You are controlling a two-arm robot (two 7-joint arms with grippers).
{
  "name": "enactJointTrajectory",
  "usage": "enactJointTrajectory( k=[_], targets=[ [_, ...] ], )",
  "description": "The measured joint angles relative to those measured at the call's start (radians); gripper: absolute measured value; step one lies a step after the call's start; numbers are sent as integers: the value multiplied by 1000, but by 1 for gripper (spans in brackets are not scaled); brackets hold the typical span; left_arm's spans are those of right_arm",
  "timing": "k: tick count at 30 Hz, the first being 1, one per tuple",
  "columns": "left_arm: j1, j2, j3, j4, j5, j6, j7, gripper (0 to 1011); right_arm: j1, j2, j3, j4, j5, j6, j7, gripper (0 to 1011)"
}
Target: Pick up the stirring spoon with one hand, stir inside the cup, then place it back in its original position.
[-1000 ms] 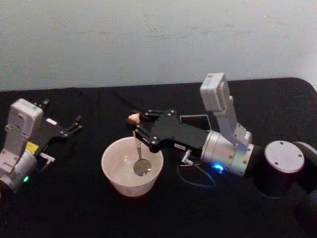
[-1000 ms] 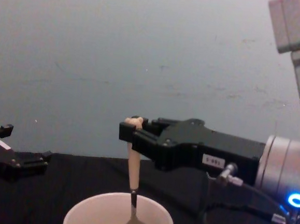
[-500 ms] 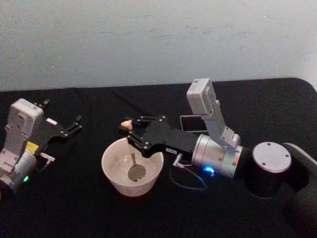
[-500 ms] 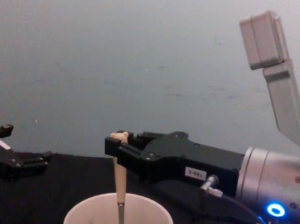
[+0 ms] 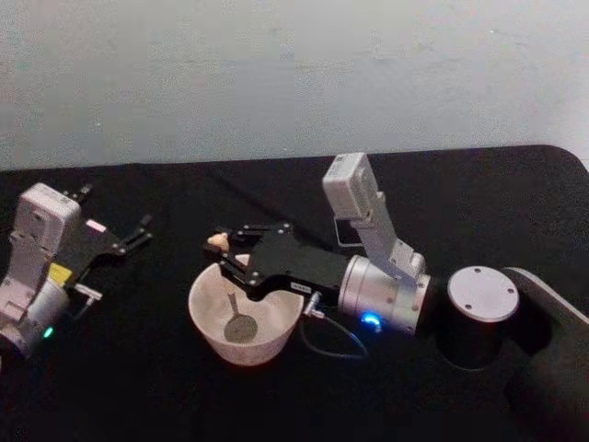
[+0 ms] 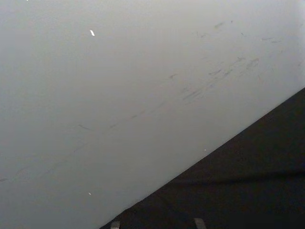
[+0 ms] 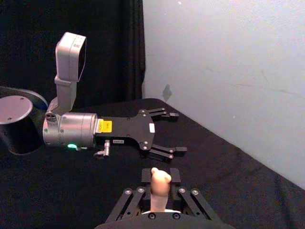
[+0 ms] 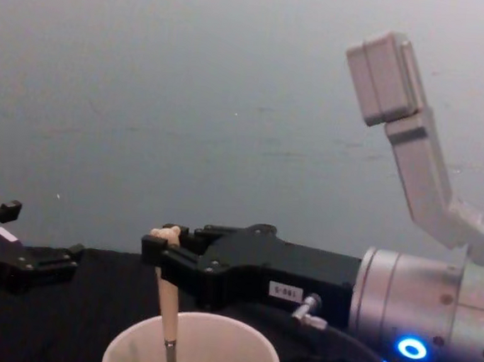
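The cream-white cup point(image 5: 245, 351) stands at the table's middle, and its rim point(image 8: 128, 346) shows low in the chest view. The stirring spoon stands nearly upright in it, its steel bowl point(image 5: 241, 327) low inside the cup. My right gripper point(image 5: 224, 252) is shut on the beige handle point(image 8: 165, 305), just under the bear head point(image 7: 160, 180), above the cup's left part. The dark holder point(image 5: 339, 234) is mostly hidden behind my right wrist's camera housing. My left gripper point(image 5: 138, 234) rests open at the table's left, apart from the cup.
The table point(image 5: 138, 387) is covered in black cloth, and a pale wall rises behind it. My right arm's silver wrist point(image 5: 382, 293) and dark elbow joint point(image 5: 479, 313) lie across the table to the right of the cup. A thin cable point(image 5: 327, 345) loops beside the cup.
My right gripper has carried the spoon leftward across the cup, from its right side to its left. The spoon's bowl moved with it inside the cup. The left arm has not moved.
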Motion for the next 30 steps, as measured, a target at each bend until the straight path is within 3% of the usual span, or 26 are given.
enactJointTrajectory(
  k=[17, 30],
  targets=[
    [0, 0, 0, 0, 0, 0, 0, 1001, 51, -56, 5, 100, -35, -11, -26, 216],
    [0, 0, 0, 0, 0, 0, 0, 1001, 46, -37, 42, 106, -44, -12, -39, 216]
  ],
)
